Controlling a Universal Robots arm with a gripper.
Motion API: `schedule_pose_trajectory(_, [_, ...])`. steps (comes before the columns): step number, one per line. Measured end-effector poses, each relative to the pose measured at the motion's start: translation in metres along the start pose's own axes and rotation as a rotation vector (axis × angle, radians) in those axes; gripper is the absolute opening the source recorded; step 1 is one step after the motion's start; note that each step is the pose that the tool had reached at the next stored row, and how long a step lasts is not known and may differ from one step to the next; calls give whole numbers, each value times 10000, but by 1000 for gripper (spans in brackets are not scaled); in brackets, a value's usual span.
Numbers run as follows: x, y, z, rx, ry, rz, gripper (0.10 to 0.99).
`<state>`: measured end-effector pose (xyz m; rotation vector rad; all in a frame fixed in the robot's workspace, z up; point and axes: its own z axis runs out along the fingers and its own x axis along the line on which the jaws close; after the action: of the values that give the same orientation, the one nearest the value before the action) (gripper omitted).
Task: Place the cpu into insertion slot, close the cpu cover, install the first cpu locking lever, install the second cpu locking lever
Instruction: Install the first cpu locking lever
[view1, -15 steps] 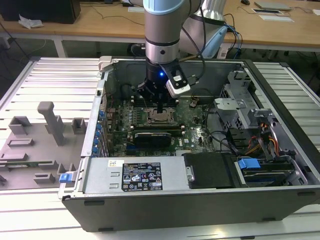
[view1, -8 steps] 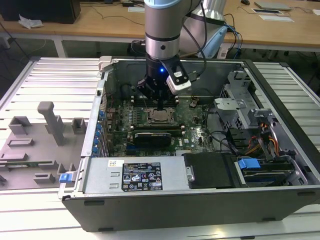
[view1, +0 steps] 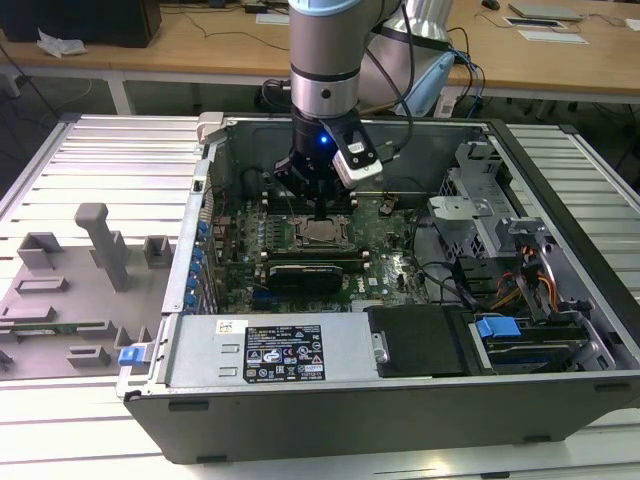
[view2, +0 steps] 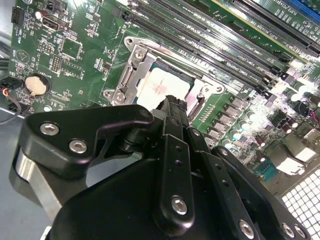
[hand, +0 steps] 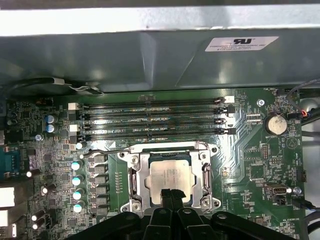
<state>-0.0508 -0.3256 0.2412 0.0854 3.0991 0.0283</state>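
Two fingers (hand: 164, 196) of the gripper (hand: 169, 192) are pressed together, tips down just at the edge of the cpu (hand: 167, 172). The cpu lies flat in the slot (hand: 206, 177) on the motherboard (hand: 250, 155) inside the open case (view1: 400, 420), with the silvery cover (hand: 144, 167) lying down around it.

The gripper (view1: 318, 206) hangs close at 12 o'clock of the cpu (view1: 322, 235) inside the open computer case (view1: 400, 412); a grey fixture tray (view1: 62, 312) lies at the case's 9 o'clock
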Motion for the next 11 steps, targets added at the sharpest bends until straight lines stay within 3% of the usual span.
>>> schedule_pose_trajectory(11, [93,1,-5,1,1,0,106])
